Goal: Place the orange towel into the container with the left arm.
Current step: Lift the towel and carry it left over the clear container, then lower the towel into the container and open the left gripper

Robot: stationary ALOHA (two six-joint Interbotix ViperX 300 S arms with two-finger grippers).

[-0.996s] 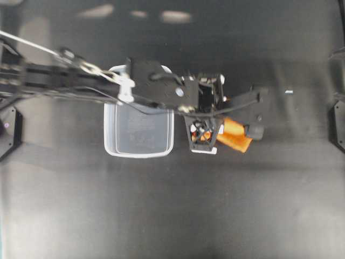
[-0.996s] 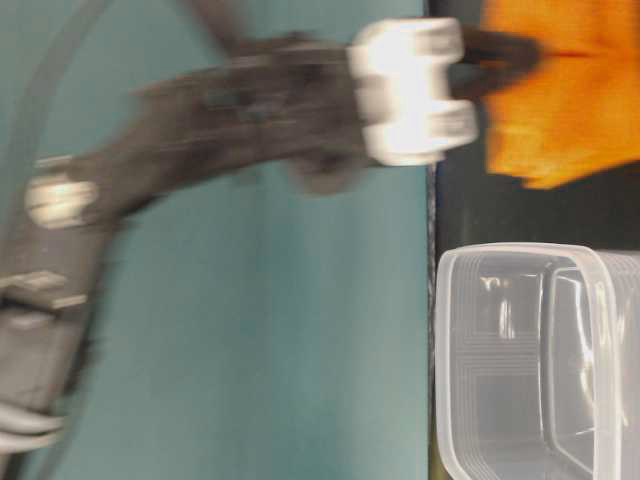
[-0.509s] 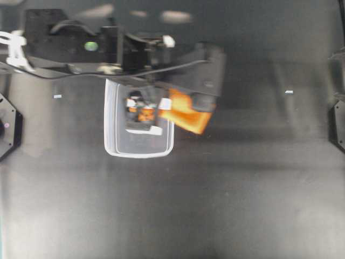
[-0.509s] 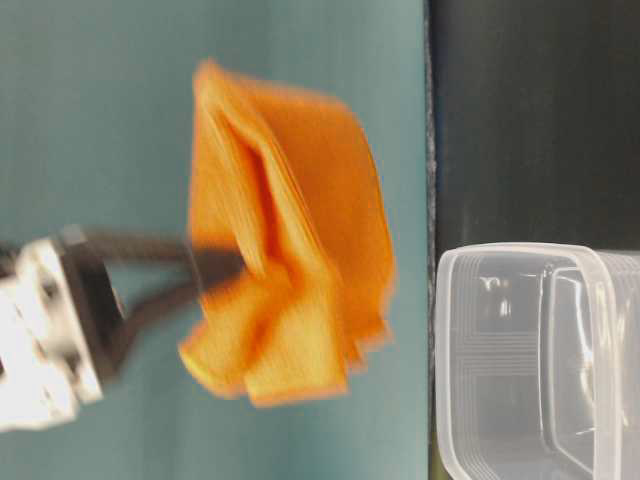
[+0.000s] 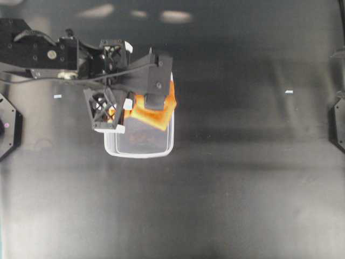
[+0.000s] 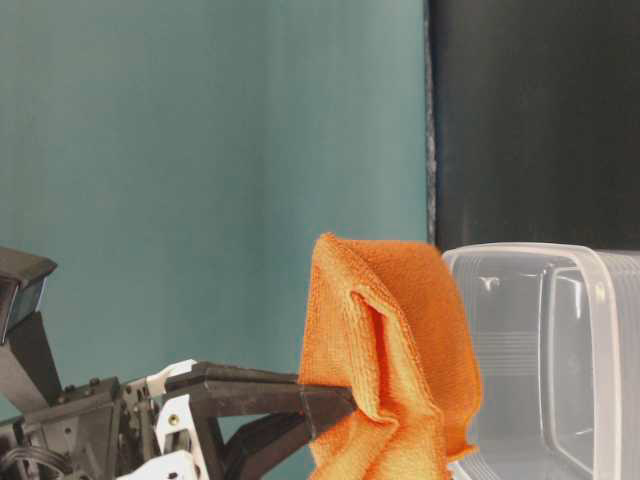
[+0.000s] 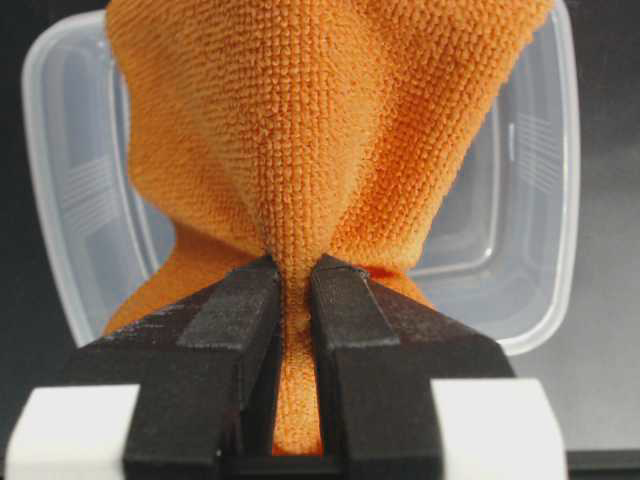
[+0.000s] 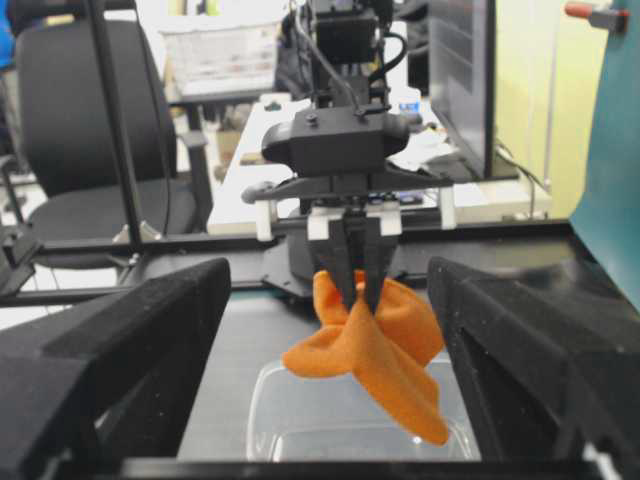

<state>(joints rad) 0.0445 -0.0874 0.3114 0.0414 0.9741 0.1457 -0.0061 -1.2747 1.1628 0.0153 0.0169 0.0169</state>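
The orange towel (image 5: pixel 156 112) hangs bunched from my left gripper (image 5: pixel 146 103), which is shut on a pinched fold of it. In the left wrist view the fold runs between the black fingers of the left gripper (image 7: pixel 295 275), and the towel (image 7: pixel 300 130) drapes over the clear container (image 7: pixel 566 200) below. Seen from table level, the towel (image 6: pixel 390 360) hangs beside the container (image 6: pixel 560 350), gripped by the left gripper (image 6: pixel 325 405). The towel covers the far right part of the container (image 5: pixel 137 154). My right gripper (image 8: pixel 328 275) is open and empty, facing the towel (image 8: pixel 385 350) and container (image 8: pixel 262 385).
The table is a black mat. Two small white scraps (image 5: pixel 289 91) (image 5: pixel 57 96) lie on it. Arm bases (image 5: pixel 8 129) (image 5: pixel 338 127) sit at the left and right edges. A teal backdrop (image 6: pixel 200 150) stands behind the table.
The left gripper has carried the towel from the table right of the container, up and leftwards, until it hangs over the container. The right gripper stays open.
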